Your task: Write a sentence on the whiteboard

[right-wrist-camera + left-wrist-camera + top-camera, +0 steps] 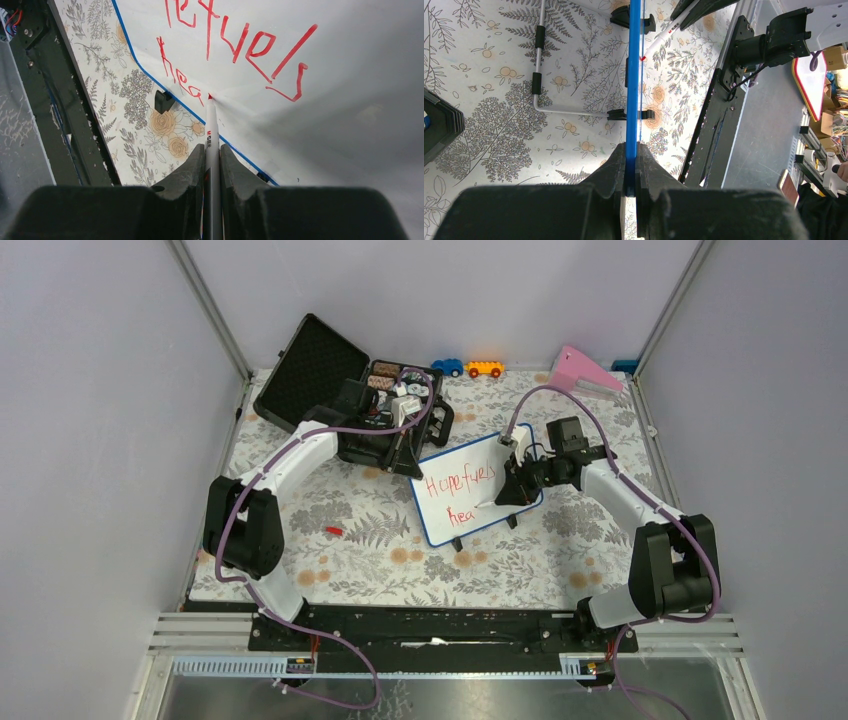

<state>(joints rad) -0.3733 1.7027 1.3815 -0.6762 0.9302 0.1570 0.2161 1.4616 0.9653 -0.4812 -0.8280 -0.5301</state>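
The whiteboard [470, 495] stands tilted at the table's middle, with a blue frame and black feet. Red letters [460, 483] read "Hope fuels" on the top line and "hea" [460, 517] below. My left gripper [400, 455] is shut on the board's upper left edge; in the left wrist view its jaws clamp the blue frame [633, 100] edge-on. My right gripper [512, 490] is shut on a white marker [212, 145]. The marker's red tip [209, 96] touches the board just after "hea" [177, 75].
An open black case [330, 380] with small items lies at the back left. Two toy cars [467, 367] and a pink object [585, 370] sit at the back. A red marker cap [333, 530] lies on the floral mat at the left.
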